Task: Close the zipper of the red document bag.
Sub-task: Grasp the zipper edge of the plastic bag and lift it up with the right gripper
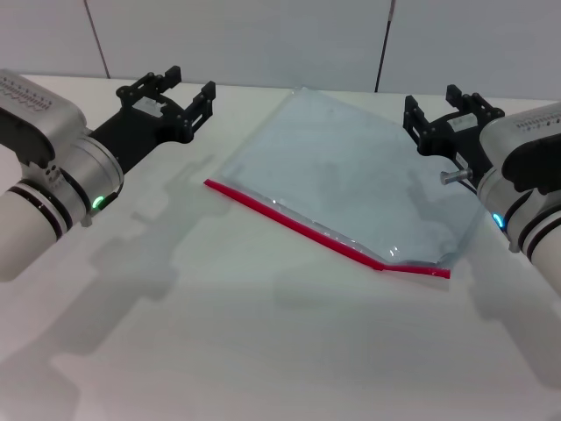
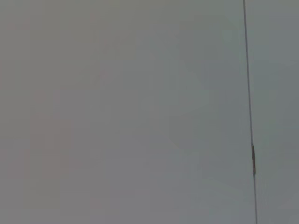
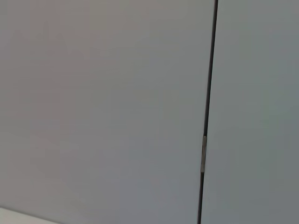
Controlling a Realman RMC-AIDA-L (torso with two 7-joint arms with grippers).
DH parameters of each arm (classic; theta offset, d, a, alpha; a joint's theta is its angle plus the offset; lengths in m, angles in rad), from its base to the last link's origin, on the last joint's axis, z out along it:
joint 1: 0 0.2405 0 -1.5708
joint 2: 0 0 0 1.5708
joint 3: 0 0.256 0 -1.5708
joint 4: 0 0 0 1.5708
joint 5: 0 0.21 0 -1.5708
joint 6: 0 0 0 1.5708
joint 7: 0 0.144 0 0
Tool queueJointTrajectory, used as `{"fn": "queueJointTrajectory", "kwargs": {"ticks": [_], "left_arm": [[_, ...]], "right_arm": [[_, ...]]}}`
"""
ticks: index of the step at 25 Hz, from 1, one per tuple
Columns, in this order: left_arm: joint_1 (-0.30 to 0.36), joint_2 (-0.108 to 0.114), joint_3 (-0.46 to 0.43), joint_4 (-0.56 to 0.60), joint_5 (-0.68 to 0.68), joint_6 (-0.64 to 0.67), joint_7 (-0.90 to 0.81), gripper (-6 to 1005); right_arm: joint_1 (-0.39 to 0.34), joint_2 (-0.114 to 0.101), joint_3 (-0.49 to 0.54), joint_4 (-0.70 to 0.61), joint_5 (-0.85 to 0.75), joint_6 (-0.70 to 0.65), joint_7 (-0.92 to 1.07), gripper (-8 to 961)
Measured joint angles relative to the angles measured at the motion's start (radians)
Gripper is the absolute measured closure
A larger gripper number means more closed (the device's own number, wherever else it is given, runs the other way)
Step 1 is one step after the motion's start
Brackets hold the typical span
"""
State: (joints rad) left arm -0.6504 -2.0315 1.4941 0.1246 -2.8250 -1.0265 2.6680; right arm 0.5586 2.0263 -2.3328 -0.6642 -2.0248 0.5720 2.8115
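Pre-grasp, nothing touched. Red document bag (image 1: 351, 171) lies flat mid-frame on the table (image 1: 219, 351), zipper (image 1: 307, 228) along its lower edge. Left gripper (image 1: 182, 90) upper left, right gripper (image 1: 434, 114) upper right; both jaws open, empty. Next: one pins the bag, the other finds the slider.

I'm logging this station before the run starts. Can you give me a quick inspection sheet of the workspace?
Surface: white table.
Job's things: red document bag lies flat, askew; zipper along its near edge, kinked near the right end.
Clutter: nothing seen.
Grippers: left gripper hovers left of the bag, jaws open; right gripper hovers at the bag's right, jaws open. Neither touches it.
Cables: nothing seen.
Surroundings: grey wall panels behind.
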Motion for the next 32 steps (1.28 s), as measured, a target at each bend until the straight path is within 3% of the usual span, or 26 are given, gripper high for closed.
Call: {"fn": "queueJointTrajectory", "kwargs": {"ticks": [10,14,17,23,26,29,32], "left_arm": [[0.0,0.001,0.0,0.0,0.0,0.001,-0.001,428],[0.002,0.002,0.0,-0.003,0.0,0.002,0.0,428],[0.005,0.003,0.001,-0.004,0.006,0.004,0.003,428],[0.008,0.006,0.002,-0.004,0.012,0.006,0.001,428],[0.008,0.006,0.002,-0.004,0.012,0.019,0.002,428],[0.008,0.007,0.002,-0.002,0.013,0.03,0.002,427],[0.008,0.007,0.001,-0.002,0.013,0.032,0.003,427]], "right_arm": [[-0.001,0.0,0.0,-0.003,0.0,-0.007,0.0,345],[-0.002,-0.012,0.002,-0.036,-0.025,-0.087,-0.006,345],[-0.023,-0.044,0.009,-0.1,-0.057,-0.174,-0.008,345],[-0.085,-0.157,0.011,-0.312,-0.093,-0.382,-0.017,345],[-0.118,-0.201,0.019,-0.423,-0.143,-0.477,-0.019,346],[-0.168,-0.215,0.058,-0.532,-0.228,-0.59,-0.048,346],[-0.229,-0.201,0.122,-0.632,-0.309,-0.725,-0.127,346]]}}
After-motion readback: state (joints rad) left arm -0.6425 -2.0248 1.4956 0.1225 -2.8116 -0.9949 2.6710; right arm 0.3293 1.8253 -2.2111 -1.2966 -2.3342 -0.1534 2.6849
